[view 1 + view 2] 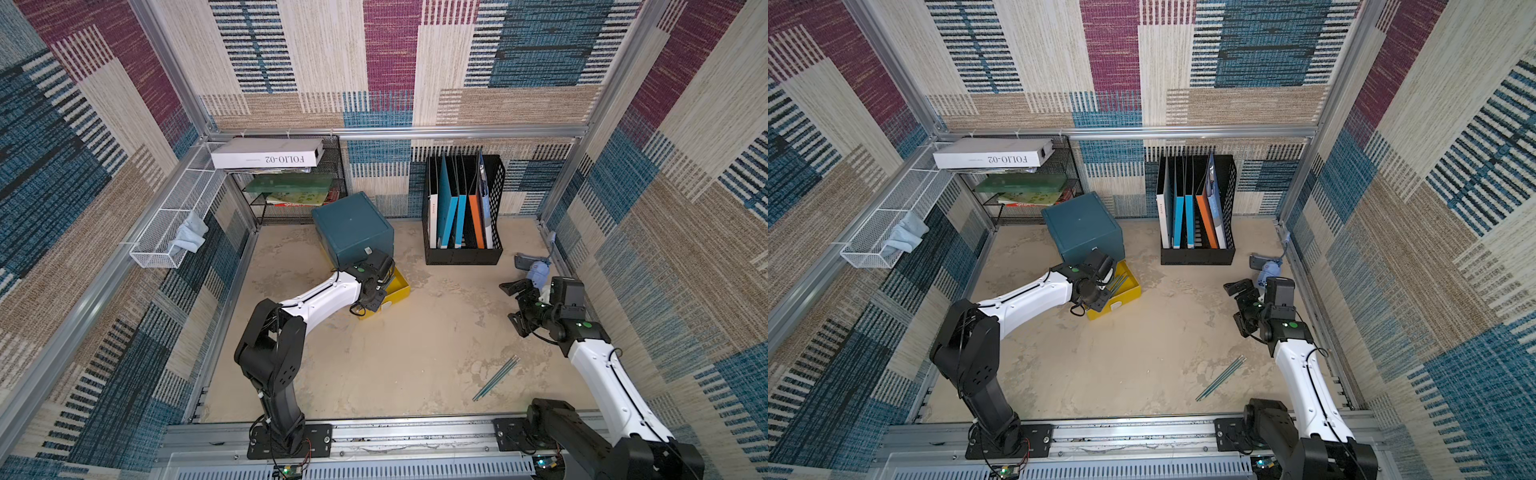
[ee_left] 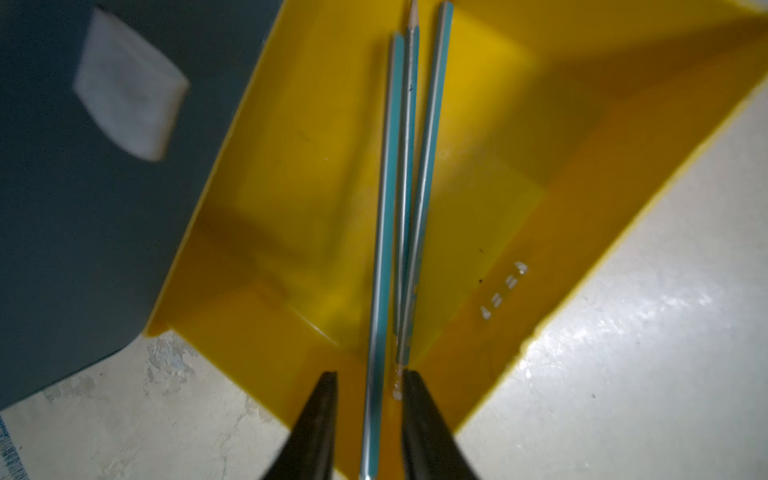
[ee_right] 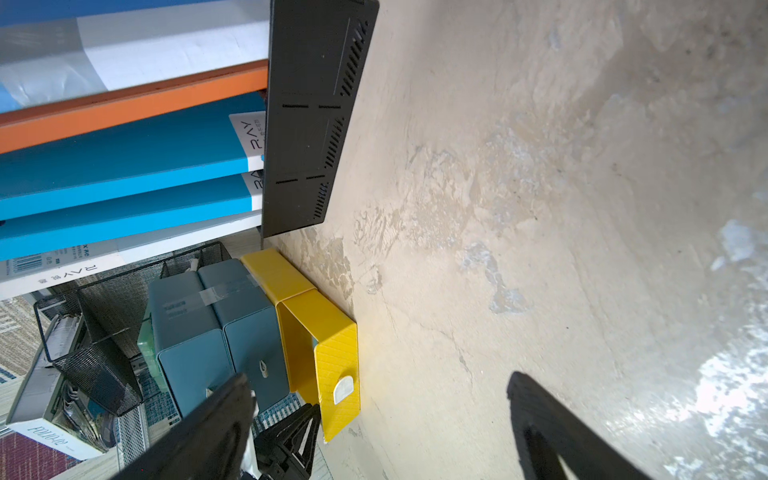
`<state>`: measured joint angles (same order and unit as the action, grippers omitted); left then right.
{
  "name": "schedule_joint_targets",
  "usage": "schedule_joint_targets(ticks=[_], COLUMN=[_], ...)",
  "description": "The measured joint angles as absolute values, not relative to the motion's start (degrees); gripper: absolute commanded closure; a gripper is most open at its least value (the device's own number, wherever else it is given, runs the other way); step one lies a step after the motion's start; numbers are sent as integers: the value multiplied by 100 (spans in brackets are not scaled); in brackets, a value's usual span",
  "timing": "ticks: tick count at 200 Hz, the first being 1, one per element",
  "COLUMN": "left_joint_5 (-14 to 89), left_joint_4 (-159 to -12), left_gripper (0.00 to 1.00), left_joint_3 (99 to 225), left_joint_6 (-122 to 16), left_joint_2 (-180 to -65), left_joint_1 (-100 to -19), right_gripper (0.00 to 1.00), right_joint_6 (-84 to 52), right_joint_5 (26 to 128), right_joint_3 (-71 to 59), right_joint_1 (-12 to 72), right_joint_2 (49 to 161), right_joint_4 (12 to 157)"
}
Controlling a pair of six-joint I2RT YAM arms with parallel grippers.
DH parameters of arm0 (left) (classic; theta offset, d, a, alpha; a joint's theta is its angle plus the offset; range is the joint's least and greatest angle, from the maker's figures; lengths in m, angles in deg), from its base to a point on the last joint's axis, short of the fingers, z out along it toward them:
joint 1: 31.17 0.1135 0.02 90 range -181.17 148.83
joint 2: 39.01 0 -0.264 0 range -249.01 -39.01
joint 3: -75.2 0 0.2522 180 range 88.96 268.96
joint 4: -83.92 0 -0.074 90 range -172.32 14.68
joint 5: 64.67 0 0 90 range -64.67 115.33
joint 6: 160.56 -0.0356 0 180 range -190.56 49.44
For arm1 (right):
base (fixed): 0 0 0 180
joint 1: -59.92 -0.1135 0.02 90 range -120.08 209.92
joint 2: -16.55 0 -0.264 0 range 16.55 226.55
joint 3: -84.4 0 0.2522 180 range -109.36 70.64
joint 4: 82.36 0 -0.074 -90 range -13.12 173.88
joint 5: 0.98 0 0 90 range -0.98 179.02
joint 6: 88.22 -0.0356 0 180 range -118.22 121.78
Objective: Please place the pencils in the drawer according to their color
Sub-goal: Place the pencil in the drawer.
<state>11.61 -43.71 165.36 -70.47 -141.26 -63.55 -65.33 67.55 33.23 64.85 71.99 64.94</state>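
Though both top views blur it, the left wrist view shows the left gripper [image 2: 368,376] parted loosely around one of the teal pencils [image 2: 388,166] in the yellow drawer [image 2: 582,166]. Right gripper [image 3: 380,380] gapes wide — well apart from that drawer.

Left hand [image 1: 1101,291] above open yellow drawer [image 1: 1130,292], teal pencils [image 1: 1119,282] inside; loose pencils [image 1: 1221,377] on tabletop [image 1: 1100,374].

The drawer [image 2: 540,124] is smooth yellow plastic with a soft gloss. The pencils [image 2: 385,208] in it wear shiny teal paint with silvery stripes, and one sharpened tip shows bare wood. The table [image 1: 415,353] looks glossy, smooth and mottled. The walls [image 1: 324,62] are woven cloth, and the frame [image 1: 415,132] is brushed metal.
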Motion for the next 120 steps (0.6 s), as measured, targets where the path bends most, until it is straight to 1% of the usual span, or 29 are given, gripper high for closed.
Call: schedule_joint_targets(ticks=[12,36,55,85,120], left_joint_5=[1247,1378,1472,1618,1752], left_joint_4=[-4341,-4218,-4137,-4052,-3947], left_gripper=[41,40,39,39,39], left_joint_3=[16647,16905,17082,17367,17788], left_joint_6=[-6998,-6977,-6944,-6793,-6498], left_joint_2=[-14113,-14032,-13849,-13775,-14349], left_joint_1=[-6363,-6466,-6739,-7716,-9023], right_gripper=[1,1,1,1,1], right_joint_6=[-6533,-6529,-6501,-6413,-6302], right_joint_5=[6748,6722,6709,6665,6626], right_joint_3=[3303,3227,3107,2871,2670], right_joint_1=[6485,6485,6485,6485,6485], right_joint_2=[7203,7218,7240,7332,7478], right_joint_4=[6503,6531,6529,6510,6343])
